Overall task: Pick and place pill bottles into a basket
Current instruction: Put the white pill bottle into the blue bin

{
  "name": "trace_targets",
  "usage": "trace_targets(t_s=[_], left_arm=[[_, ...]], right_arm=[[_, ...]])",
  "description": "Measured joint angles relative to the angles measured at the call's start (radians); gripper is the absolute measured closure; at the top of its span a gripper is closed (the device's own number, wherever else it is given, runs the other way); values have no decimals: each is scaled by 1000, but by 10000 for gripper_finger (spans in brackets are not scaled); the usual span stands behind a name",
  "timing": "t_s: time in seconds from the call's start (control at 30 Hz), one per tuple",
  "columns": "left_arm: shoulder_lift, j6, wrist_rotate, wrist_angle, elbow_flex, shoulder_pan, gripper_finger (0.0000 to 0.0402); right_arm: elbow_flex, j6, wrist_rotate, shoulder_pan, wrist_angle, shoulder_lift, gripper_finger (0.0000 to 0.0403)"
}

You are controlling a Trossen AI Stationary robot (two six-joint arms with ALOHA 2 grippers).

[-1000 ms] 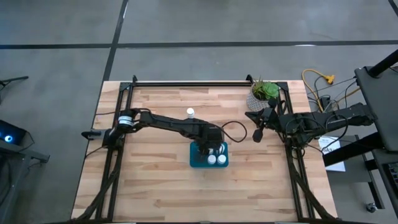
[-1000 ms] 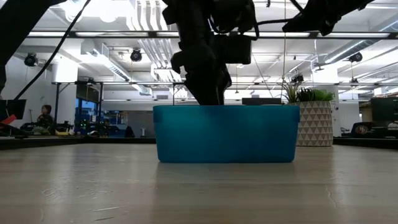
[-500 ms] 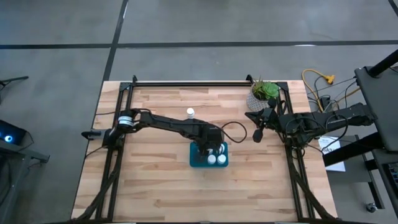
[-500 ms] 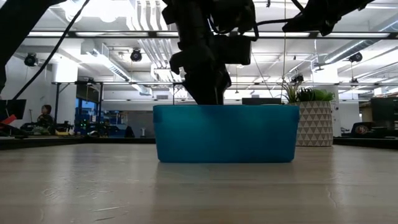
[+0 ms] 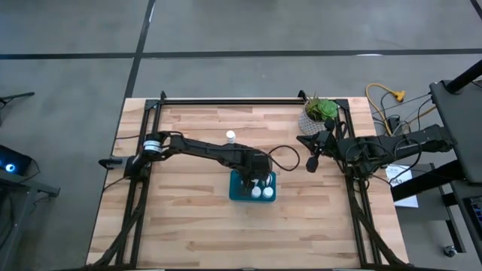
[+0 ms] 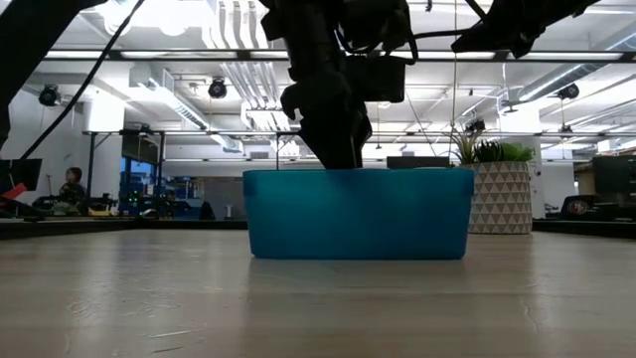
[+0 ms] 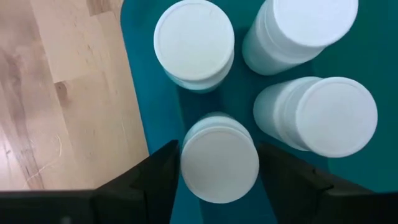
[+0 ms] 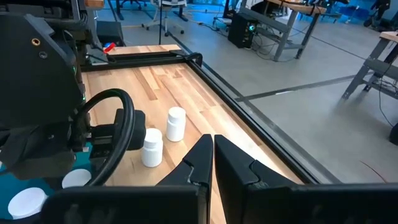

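Note:
The teal basket (image 5: 235, 194) stands mid-table and fills the middle of the low view (image 6: 358, 214). My left gripper (image 5: 248, 181) reaches down into it, part open around one white pill bottle (image 7: 219, 165). Three more bottles (image 7: 194, 40) (image 7: 298, 31) (image 7: 329, 118) stand upright on the basket's floor (image 7: 155, 93). Two bottles (image 8: 176, 123) (image 8: 152, 147) stand on the table beyond the basket; one shows in the high view (image 5: 230, 136). My right gripper (image 5: 310, 162) is shut and empty at the table's right side, clear of the wood. My left gripper has the bottle's round cap (image 7: 185, 168) between its two fingers (image 7: 158, 177), one on each opposite side. The fingers point straight down from above. The bottle is upright inside the basket, its cap about level with the others; whether its base rests on the floor is hidden.
A white patterned plant pot (image 5: 316, 117) stands at the far right corner, close to my right arm. A black rail (image 5: 230, 99) runs along the table's far edge. Bare wood lies left of and in front of the basket.
My left gripper has shifted a little toward the table's right edge inside the basket.

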Motion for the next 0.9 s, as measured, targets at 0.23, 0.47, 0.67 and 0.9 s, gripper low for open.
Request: trace_targets(t_s=[0.23,0.47,0.67,0.9], left_arm=[[0,0,-5,0,0,0,199],[0,0,-5,0,0,-1,164],[0,-2,-6,-5,0,-8,158],[-7,-2,-8,-9,1,-17,158]], right_arm=[[0,3,0,0,0,0,394],[0,3,0,0,0,0,394],[0,3,-1,0,0,0,394],[-1,7,-3,0,0,0,394]])
